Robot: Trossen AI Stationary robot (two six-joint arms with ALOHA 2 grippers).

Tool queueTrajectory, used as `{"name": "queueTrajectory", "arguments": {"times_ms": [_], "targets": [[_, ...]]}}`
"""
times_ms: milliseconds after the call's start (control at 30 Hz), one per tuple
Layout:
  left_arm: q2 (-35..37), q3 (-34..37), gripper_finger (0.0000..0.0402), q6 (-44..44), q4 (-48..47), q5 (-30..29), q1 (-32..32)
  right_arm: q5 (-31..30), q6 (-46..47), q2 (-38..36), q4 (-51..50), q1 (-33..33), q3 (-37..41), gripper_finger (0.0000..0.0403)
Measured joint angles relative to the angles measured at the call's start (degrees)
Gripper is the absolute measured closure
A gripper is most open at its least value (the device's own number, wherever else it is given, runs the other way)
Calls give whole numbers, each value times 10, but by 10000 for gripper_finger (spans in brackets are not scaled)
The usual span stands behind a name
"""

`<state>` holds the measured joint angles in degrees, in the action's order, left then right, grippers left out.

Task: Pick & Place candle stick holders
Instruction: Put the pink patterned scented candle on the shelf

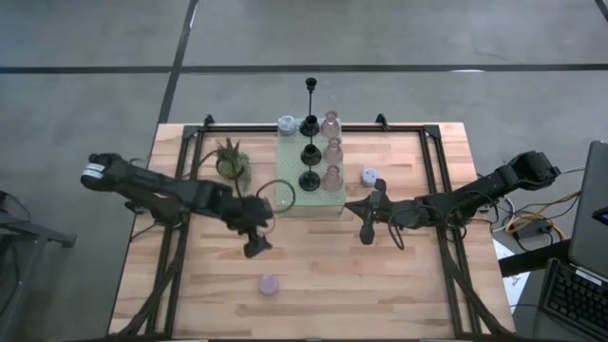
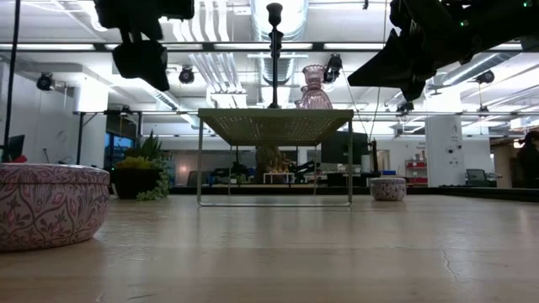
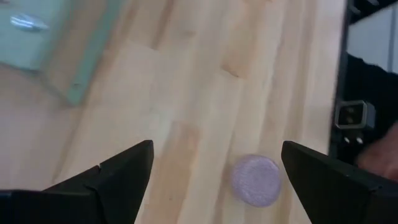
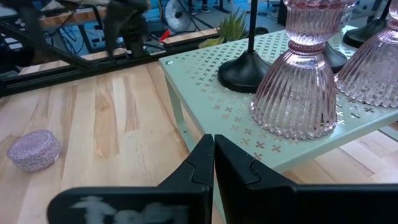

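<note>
On the pale green perforated board (image 1: pixel 290 195) stand three black candle stick holders (image 1: pixel 310 152), three pink glass ones (image 1: pixel 332 150) and a blue one (image 1: pixel 286 123). One lavender holder (image 1: pixel 269 283) sits on the table near the front. Another (image 1: pixel 369 176) rests right of the board. My left gripper (image 1: pixel 256 242) hovers open above the table, and its wrist view shows the near lavender holder (image 3: pixel 256 180) ahead between its fingers (image 3: pixel 134 165), untouched. My right gripper (image 1: pixel 356 211) hangs shut by the board's near right corner (image 4: pixel 186 87), holding nothing.
A small potted plant (image 1: pixel 231 160) stands left of the board. The board (image 2: pixel 276 124) is raised on thin legs above the table. Bare wood lies across the near half of the table around the lavender holder (image 2: pixel 50 202).
</note>
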<state>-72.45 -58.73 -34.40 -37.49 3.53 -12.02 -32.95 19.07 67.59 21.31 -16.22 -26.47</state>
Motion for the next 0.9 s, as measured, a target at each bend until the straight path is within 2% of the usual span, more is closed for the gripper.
{"name": "queueTrajectory", "arguments": {"times_ms": [333, 900], "targets": [[-35, 0, 44, -16, 11, -5, -72, 0, 0, 0, 0, 0, 0, 394], [-133, -1, 44, -63, 72, 4, -167, 0, 0, 0, 0, 0, 0, 394]]}}
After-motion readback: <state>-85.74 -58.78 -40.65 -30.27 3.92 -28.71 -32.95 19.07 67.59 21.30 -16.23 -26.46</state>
